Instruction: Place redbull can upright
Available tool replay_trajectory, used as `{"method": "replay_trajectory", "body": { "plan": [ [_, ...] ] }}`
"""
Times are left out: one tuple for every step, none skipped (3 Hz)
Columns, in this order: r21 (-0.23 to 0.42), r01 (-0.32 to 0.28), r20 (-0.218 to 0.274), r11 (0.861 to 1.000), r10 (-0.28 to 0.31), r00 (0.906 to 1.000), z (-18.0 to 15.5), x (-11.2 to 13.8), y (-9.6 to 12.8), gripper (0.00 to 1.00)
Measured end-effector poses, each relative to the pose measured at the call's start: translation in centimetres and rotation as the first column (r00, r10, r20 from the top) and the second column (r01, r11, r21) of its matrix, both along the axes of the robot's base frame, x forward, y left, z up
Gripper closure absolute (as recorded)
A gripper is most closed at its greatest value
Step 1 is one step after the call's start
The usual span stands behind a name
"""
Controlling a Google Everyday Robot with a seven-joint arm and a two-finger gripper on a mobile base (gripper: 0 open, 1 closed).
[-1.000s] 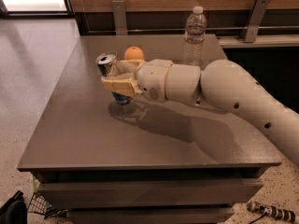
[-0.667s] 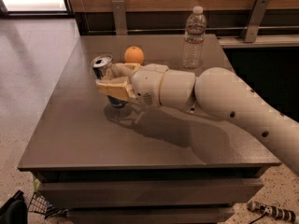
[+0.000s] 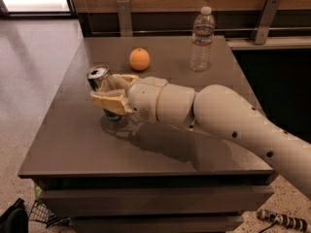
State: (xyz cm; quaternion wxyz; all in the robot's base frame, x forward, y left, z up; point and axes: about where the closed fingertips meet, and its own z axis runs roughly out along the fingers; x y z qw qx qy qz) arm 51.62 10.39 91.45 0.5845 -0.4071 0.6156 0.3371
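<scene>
Gripper (image 3: 109,91) over the tabletop's (image 3: 73,147) left-centre, fingers pinching the redbull can (image 3: 99,76) round its body (tab end up, slight lean). Base at or just above the surface, likely for upright set-down. Orange (image 3: 139,59) and water bottle (image 3: 201,40) sit well behind.

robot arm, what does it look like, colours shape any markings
The arm is made of smooth, bulbous cream-white shell segments with seams and small dark dots along the forearm; no cables show. Its gripper, at the redbull can on the table, has tan fingers.
</scene>
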Motion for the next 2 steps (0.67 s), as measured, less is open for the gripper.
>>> {"method": "replay_trajectory", "body": {
  "plan": [
    [0.023, -0.040, -0.023, 0.999, 0.040, 0.9989, -1.63, -0.69, 1.53, 1.00],
    [0.035, -0.059, -0.030, 0.998, 0.060, 0.9977, -2.47, -0.93, 2.20, 1.00]
  ]
}}
